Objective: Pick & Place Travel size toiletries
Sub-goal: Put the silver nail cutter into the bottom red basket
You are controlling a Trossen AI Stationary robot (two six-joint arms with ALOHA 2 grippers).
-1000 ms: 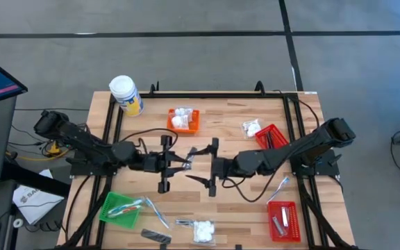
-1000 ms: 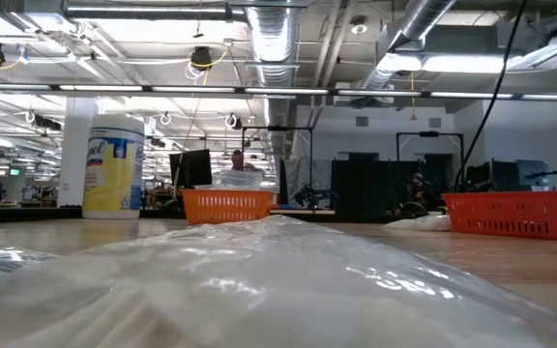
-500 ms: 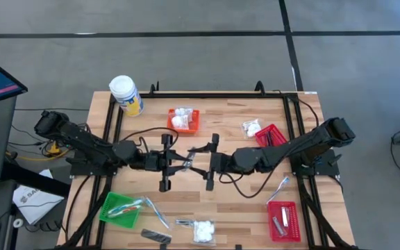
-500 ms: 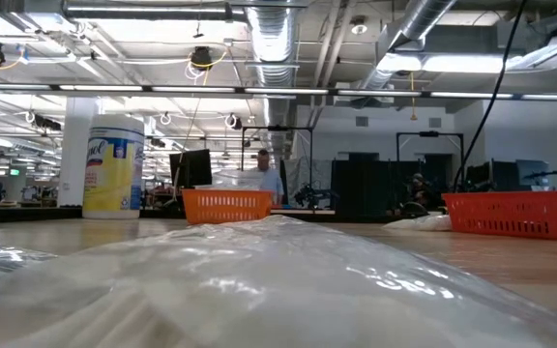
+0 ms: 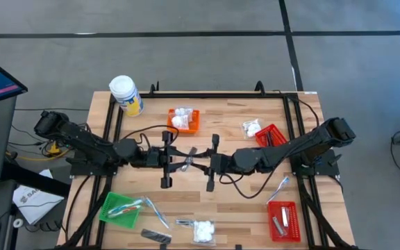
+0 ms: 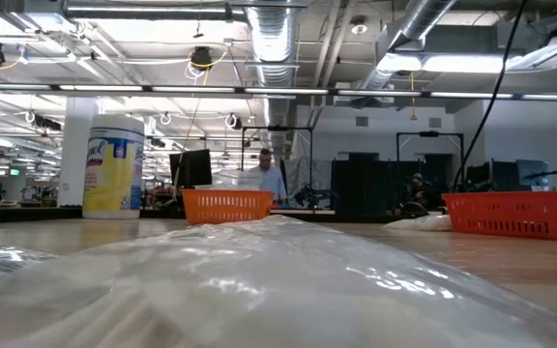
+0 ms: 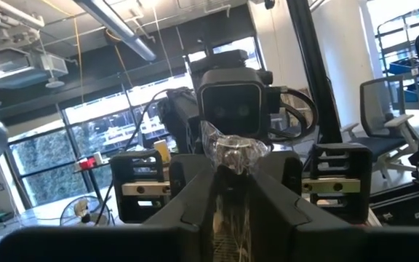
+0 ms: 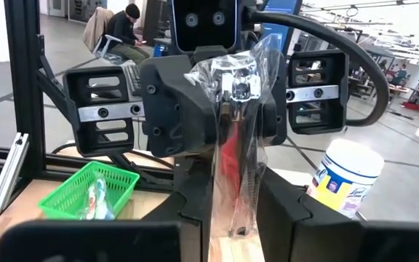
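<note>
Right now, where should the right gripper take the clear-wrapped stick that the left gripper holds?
Its free end, coming level from the table's right side. The left gripper clamps one end of the clear-wrapped stick; the rest juts between the right gripper's nearly closed fingers.

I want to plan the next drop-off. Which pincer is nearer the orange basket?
Left. The left pincer sits just below the orange basket in the high view; the right pincer meets it mid-table, slightly farther right.
</note>
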